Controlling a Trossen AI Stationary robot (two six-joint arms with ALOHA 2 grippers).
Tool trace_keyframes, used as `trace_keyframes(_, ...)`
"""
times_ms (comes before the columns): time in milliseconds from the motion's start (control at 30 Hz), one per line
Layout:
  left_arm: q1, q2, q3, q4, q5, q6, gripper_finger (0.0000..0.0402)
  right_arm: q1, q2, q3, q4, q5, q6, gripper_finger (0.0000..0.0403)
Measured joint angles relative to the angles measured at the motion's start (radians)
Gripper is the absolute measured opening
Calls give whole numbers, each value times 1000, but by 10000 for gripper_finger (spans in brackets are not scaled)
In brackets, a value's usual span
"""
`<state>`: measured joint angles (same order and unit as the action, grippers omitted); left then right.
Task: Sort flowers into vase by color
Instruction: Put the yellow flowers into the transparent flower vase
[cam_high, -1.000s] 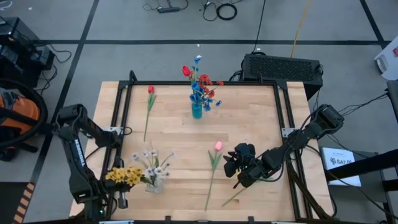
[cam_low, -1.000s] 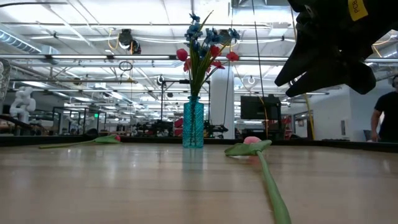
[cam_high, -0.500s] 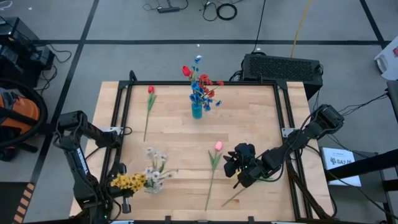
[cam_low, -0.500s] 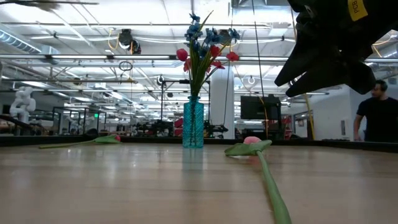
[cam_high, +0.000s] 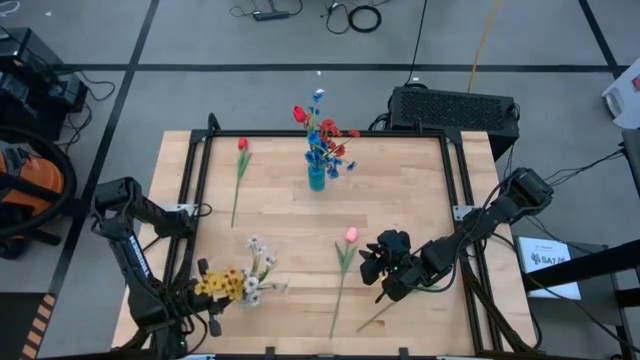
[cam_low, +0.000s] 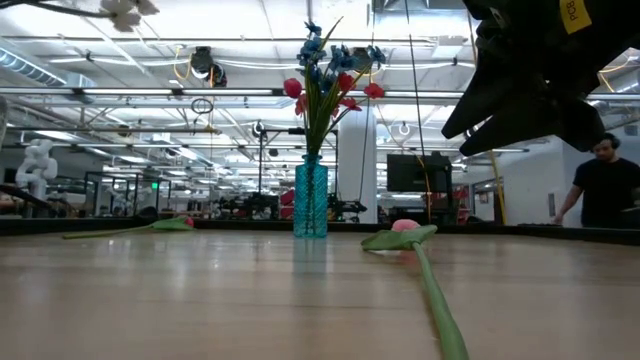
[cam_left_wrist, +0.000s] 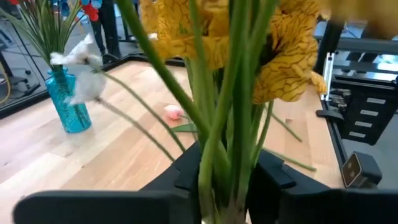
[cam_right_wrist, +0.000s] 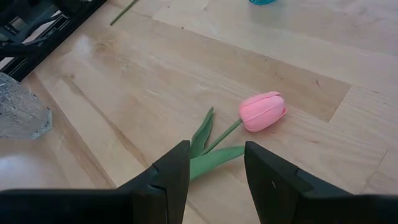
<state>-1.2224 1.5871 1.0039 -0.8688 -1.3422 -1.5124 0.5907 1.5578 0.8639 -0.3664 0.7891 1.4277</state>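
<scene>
On the high view's clock face, the left gripper sits near seven o'clock at the table's front edge, its fingers around a bunch of green stems topped by yellow flowers with white sprays beside them. The bunch appears to stand over the clear glass vase, probably so the pale colours share one container; whether the stems are pinched or just loosened cannot be told, and the vase mouth is hidden under the heads.

Toward five o'clock, the right gripper hovers with its fingers spread, empty, above the stem and leaves of the pink tulip lying flat on the wood, seemingly lined up to pick it next. The lower end of that stem is clear of the arm.

Farther off, at ten o'clock, a red tulip lies loose on the table. At twelve o'clock the blue vase stands upright holding red and blue flowers. Individual stems there are too small to count.
</scene>
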Motion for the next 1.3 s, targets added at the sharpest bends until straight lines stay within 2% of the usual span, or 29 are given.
trace_keyframes(300, -4, -1, 0, 0, 4, 3, 137, 0, 0, 0, 0, 0, -3, 144)
trace_keyframes(700, -69, -30, 0, -7, 8, 9, 140, 0, 0, 0, 0, -3, 0, 144)
trace_keyframes(1067, -74, -31, 0, -5, 11, 6, 140, 0, 0, 0, 4, -4, 0, 144)
trace_keyframes(1200, -74, -31, 1, -8, 67, 6, 146, 0, 0, 0, 4, -4, 0, 144)
trace_keyframes(1300, -74, -32, 1, -3, 108, 2, 168, 0, 0, 0, 4, -4, 0, 144)
